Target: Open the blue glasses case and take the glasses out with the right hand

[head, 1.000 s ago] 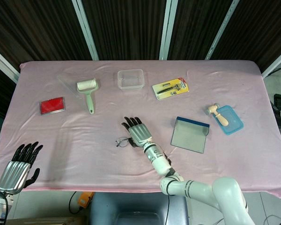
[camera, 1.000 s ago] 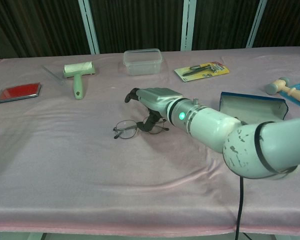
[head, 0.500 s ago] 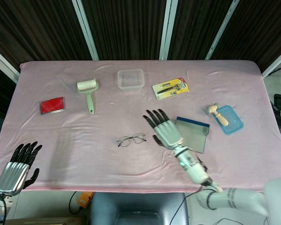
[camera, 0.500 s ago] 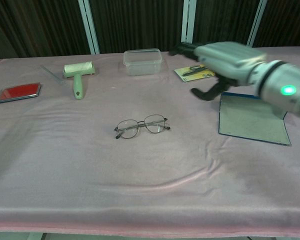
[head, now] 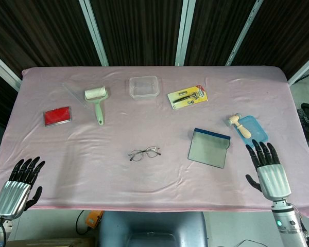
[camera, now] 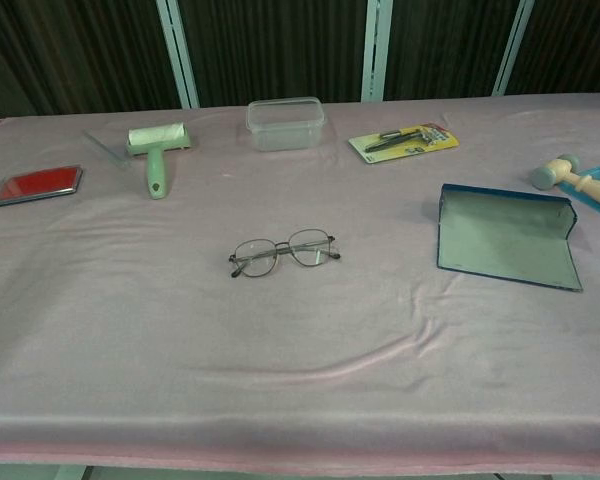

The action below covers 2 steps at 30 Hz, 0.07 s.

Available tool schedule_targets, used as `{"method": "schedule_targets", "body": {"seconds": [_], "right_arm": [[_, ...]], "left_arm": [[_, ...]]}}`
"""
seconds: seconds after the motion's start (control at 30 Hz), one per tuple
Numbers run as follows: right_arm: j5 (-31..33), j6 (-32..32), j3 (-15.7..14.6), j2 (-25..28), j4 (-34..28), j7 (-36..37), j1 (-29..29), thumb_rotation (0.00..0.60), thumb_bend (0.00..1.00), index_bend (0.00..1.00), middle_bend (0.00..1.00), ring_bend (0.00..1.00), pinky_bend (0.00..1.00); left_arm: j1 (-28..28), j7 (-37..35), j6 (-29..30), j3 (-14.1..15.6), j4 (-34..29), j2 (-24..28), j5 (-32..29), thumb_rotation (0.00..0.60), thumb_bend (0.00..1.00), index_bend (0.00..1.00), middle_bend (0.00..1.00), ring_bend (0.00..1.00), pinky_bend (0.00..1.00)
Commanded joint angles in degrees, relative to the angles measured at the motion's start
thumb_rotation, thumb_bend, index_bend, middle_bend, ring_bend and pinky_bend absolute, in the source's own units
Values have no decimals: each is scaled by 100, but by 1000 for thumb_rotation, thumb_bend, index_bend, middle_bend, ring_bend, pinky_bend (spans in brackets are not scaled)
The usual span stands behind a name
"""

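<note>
Hovering at the near corners of the table, both hands are empty with fingers spread: the left hand [head: 13,190] at the near left edge, the right hand [head: 269,172] at the near right edge, each well apart from every object. Neither hand shows in the chest view.

On the pink cloth [head: 82,164], the glasses [head: 143,153] lie alone near the middle, lenses flat and temples folded in, touching nothing [camera: 283,252]. To their right the blue glasses case [head: 209,147] lies open, its grey lining facing up and nothing inside it [camera: 505,235].

Further right, a shallow blue tray [head: 255,133] holds a small wooden mallet [head: 240,125], whose handle rests across it and whose head sticks out past its rim.

Further back on the left lies a red flat case [head: 57,116], closed, and beside it a lint roller [head: 97,102] with a green handle. Toward the far edge sits a clear plastic box [head: 143,86], nothing visible inside, and to its right a yellow carded razor pack [head: 187,96].
</note>
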Motion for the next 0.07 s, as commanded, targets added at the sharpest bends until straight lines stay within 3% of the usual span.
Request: {"method": "schedule_targets", "body": {"seconds": [0.03,0.07], "right_arm": [[-59,-57,40,124,-162,67,-147,600,328,85,0,0,0],[-62,-101,68,138,-187,61,-156,600,328,85,0,0,0]], "left_arm": [[4,-13,-9,1,-10,11,-10,600,437,0,0,0,34],[8,-16,-9,-1,-13,15,-17,600,437,0,0,0,34]]}}
